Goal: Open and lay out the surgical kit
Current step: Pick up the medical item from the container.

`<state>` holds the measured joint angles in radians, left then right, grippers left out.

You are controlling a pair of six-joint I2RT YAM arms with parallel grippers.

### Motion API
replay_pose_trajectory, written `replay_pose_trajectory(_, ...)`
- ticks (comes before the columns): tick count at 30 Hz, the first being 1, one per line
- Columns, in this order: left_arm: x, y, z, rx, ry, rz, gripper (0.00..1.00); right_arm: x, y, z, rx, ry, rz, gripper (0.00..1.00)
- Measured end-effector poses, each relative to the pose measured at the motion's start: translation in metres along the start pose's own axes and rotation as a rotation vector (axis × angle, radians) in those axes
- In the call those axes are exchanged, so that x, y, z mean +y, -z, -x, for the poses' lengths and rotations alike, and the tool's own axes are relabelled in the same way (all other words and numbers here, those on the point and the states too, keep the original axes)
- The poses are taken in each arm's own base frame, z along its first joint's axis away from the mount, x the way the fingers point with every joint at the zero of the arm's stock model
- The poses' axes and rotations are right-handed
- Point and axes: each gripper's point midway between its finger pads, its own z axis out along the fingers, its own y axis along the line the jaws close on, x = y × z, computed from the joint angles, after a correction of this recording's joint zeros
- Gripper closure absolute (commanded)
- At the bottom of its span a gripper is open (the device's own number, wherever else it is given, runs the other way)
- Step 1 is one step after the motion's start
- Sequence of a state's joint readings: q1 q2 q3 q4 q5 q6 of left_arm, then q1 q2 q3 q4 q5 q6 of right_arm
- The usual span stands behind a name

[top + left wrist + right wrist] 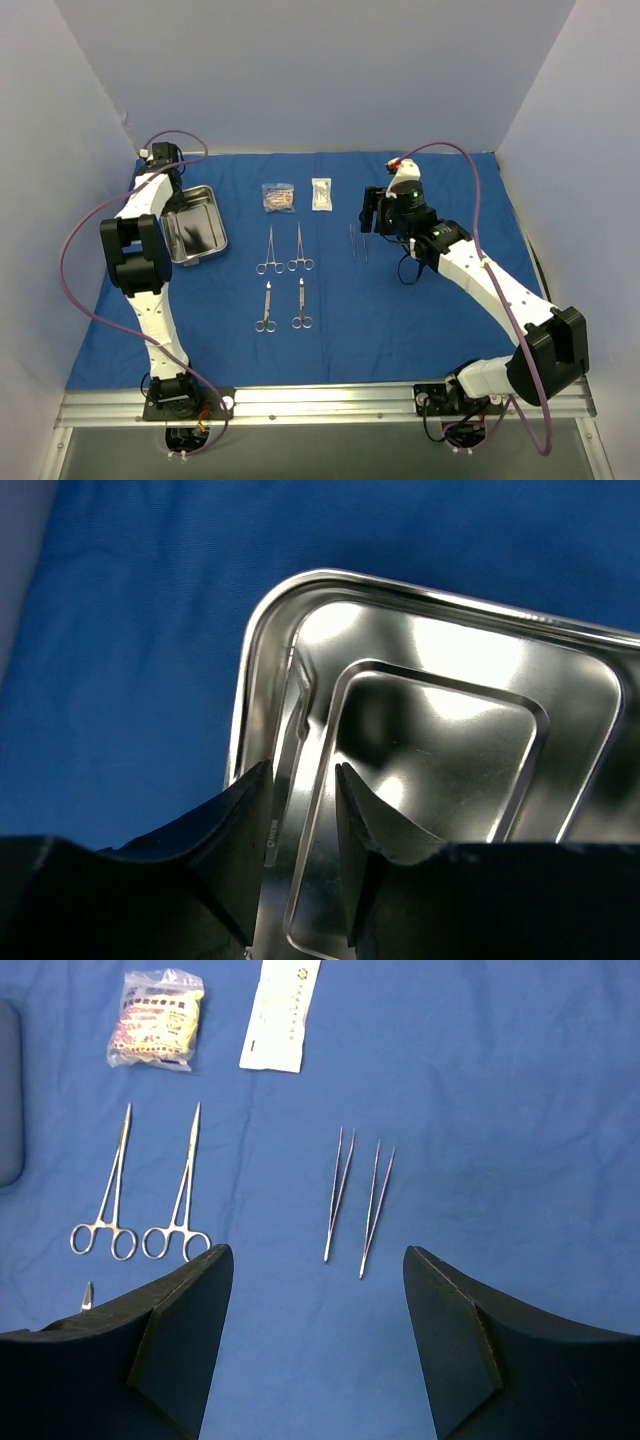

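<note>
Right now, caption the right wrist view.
Open jaws above two tweezers on blue cloth; two clamps and packets beyond.

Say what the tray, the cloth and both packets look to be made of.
Tray: polished metal, likely steel; mirror-like reflections.
Cloth: matte blue fabric, maybe nonwoven; soft creases, no shine.
Left packet: clear crinkled plastic film; glints, contents show through.
Right packet: white, flat, printed; paper or opaque plastic, unclear.
</note>
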<state>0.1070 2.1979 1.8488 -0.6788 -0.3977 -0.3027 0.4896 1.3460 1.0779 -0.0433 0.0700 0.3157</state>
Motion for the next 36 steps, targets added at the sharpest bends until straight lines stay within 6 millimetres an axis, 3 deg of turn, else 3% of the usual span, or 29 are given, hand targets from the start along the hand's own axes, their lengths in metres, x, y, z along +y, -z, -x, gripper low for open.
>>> replay_pose_trajectory(5, -0.009, -0.008, -0.007, 0.018, -0.019, -0.026, 0.61, -0.001, -0.009, -0.009, 0.029, 0.004, -0.004, 0.36)
replay_pose_trajectory(15, -0.014, -0.018, -0.003, 0.01, -0.024, -0.029, 0.57, -0.003, -0.021, -0.023, 0.079, 0.009, -0.002, 0.36)
replay_pose_trajectory(23, -0.01, -0.036, -0.008, 0.035, -0.018, -0.012, 0.56, -0.003, -0.025, -0.026, 0.091, 0.01, 0.006, 0.36)
replay_pose_trajectory(29, -0.008, -0.039, -0.006, 0.035, -0.011, -0.012, 0.51, -0.006, -0.029, -0.03, 0.103, 0.008, 0.0, 0.36)
replay_pose_trajectory(36, -0.01, -0.043, -0.006, 0.04, -0.009, -0.021, 0.51, -0.007, -0.032, -0.033, 0.114, 0.008, 0.0, 0.36)
